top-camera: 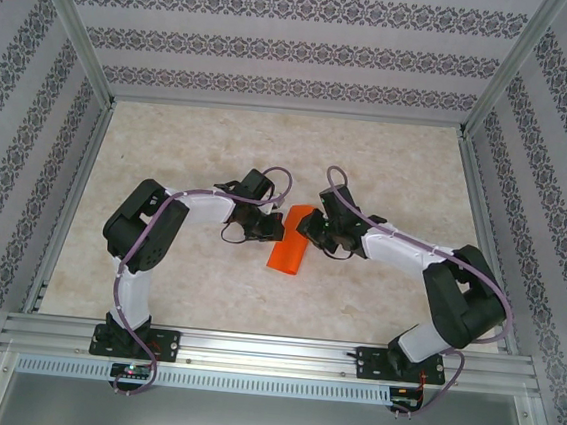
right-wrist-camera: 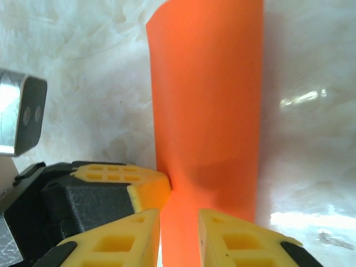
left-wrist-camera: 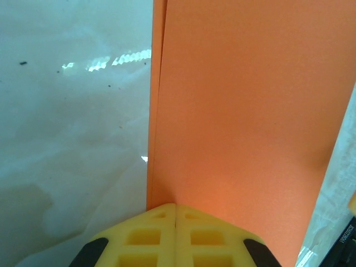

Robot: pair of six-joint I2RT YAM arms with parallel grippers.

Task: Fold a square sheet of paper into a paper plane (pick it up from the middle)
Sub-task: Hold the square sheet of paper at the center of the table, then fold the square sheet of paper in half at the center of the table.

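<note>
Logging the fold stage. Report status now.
Left gripper shut on orange paper edge. Right gripper open, jaws above the paper. Paper folded to a narrow strip on the table. No obstruction seen.

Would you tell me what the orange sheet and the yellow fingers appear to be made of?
The orange sheet looks like thin matte paper: a layered folded edge shows. The yellow fingers look like matte moulded plastic or rubber, judging by their cut-out cells.
</note>
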